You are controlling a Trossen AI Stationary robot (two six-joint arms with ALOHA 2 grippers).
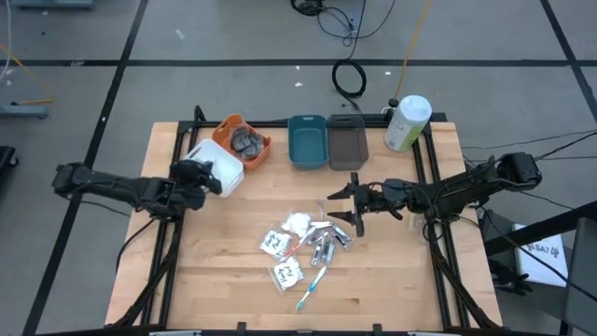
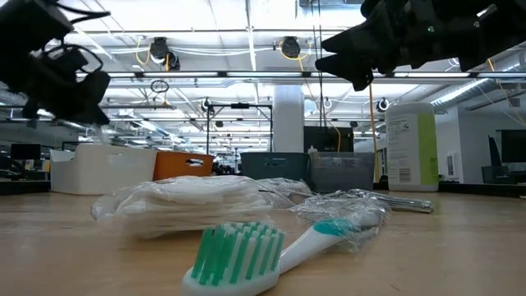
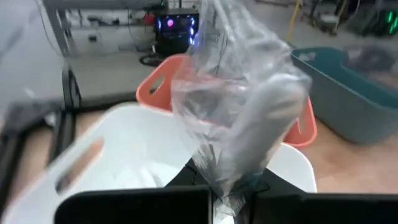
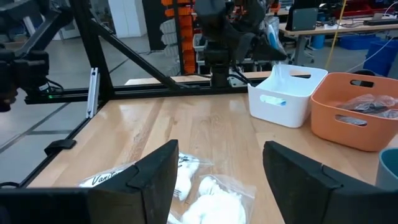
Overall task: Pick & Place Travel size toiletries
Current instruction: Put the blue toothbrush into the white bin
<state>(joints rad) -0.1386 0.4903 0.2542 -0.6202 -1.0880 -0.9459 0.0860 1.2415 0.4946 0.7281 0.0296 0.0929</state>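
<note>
- The left end effector (image 1: pixel 213 177) hangs over the white bin (image 1: pixel 227 170) at about ten o'clock on the counter (image 1: pixel 224 280), its fingers pinched narrow on a clear-wrapped silver-white item; in the left wrist view the wrapper stands up from between the fingers, above the bin's open mouth
- The right end effector (image 1: pixel 343 207) hovers above the counter just right of centre, at about three o'clock from the pile, with its fingers (image 4: pixel 155 174) spread wide and nothing between them
- The remaining travel size toiletries (image 1: pixel 303 245) lie in a loose pile near the middle of the counter, toward six o'clock: white clear-wrapped packets (image 1: pixel 276 243), small silver tubes (image 1: pixel 326 245) and a teal-white toothbrush (image 1: pixel 311 287) at the pile's six o'clock edge
- In the low view that toothbrush's bristled head (image 2: pixel 234 256) lies nearest the camera, with a wrapped white packet (image 2: pixel 197 197) just behind it
- The orange bin (image 1: pixel 244 140) sits touching the white bin on its one o'clock side and holds dark grey round discs (image 1: pixel 248 140) in clear wrap
- Along the twelve o'clock edge stand a teal bin (image 1: pixel 307 142) and a grey bin (image 1: pixel 348 145) side by side
- A white-and-green bottle (image 1: pixel 407 122) stands upright at about one o'clock, beside the grey bin
</note>
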